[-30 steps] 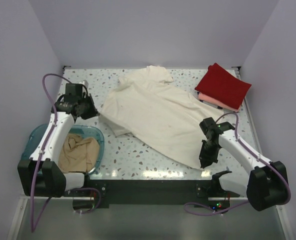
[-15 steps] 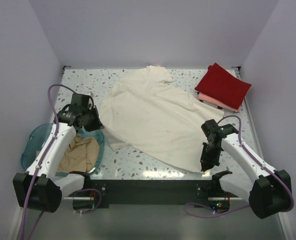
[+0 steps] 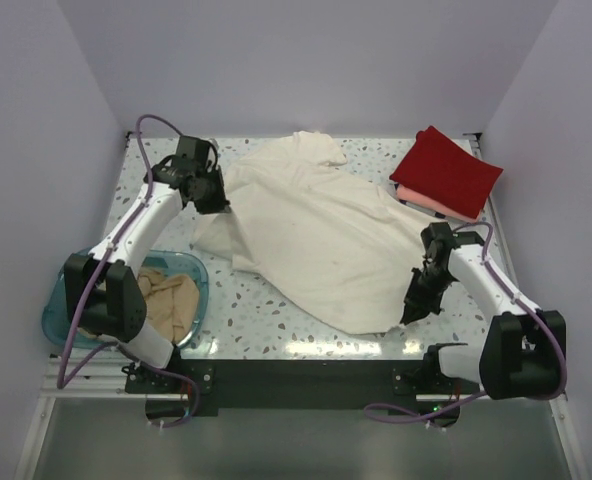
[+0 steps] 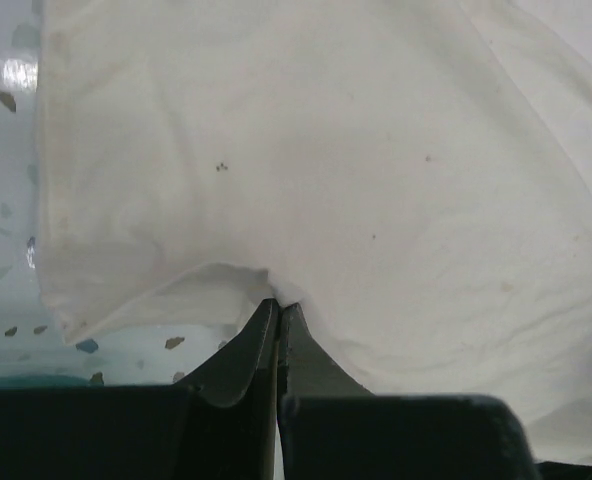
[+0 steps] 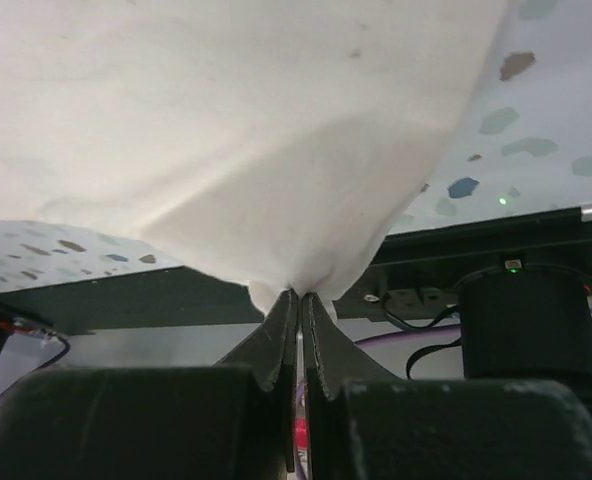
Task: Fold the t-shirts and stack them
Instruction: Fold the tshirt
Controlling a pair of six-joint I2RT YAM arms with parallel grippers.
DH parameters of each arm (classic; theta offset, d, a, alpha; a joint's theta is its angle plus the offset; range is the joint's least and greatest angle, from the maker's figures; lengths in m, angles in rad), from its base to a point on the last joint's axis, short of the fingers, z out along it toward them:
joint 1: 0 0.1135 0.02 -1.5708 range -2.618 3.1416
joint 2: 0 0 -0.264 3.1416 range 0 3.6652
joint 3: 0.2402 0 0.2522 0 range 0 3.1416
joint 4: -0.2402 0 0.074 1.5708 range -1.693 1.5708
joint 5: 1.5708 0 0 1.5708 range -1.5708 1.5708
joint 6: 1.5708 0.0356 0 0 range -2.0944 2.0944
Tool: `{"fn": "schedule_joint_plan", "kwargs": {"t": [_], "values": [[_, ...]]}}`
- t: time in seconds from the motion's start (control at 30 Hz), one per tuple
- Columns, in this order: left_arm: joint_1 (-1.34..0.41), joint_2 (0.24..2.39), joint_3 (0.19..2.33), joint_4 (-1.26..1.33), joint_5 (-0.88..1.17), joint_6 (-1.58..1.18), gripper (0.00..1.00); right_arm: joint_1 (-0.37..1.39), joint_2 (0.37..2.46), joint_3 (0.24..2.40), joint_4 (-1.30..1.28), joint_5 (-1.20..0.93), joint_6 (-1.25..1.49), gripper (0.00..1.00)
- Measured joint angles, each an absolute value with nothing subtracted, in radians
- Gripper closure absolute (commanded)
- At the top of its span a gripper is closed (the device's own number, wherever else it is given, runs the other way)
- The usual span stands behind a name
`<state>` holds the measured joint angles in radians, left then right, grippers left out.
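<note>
**Gripping a cream t-shirt at two opposite edges**

Shows a cream-white t-shirt (image 3: 316, 240) lying rumpled and skewed across the middle of a speckled worktop (image 3: 266, 315). Held at its far left edge by the left pincer (image 3: 216, 200), closed tight on a fold of cloth. Held at its near right corner by the right pincer (image 3: 413, 312), also closed tight, with the cloth tented up from the grip.

Just beyond the shirt's far right side, shows a folded red t-shirt (image 3: 446, 170) resting on a folded salmon pink t-shirt (image 3: 421, 200). To the shirt's near left, apart from it, shows a tan-beige t-shirt (image 3: 166, 300) bunched inside a translucent blue tub (image 3: 66, 310).

Looks like the spreading step, ahead of any fold.

Risks from here, as a judgement:
- Pulling too hard could slip a thin hem out of either grip.
- Pulling unevenly could leave the left edge doubled under and the shirt askew.
- Dragging the cloth rightward could brush the folded pair and spoil the stack.
</note>
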<state>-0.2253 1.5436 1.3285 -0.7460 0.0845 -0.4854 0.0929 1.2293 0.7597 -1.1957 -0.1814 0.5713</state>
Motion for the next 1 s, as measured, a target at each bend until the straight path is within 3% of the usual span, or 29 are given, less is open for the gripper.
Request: {"fn": "schedule_joint_plan", "kwargs": {"t": [0.47, 1.0], "values": [[-0.233, 1.883, 1.714, -0.739, 0.123, -0.373, 1.0, -0.091, 1.438, 0.898, -1.1, -0.286, 0.5, 1.0], [-0.233, 1.955, 1.824, -0.756, 0.1, -0.371, 1.0, -0.317, 1.526, 1.027, -1.111, -0.283, 0.402, 1.0]]}}
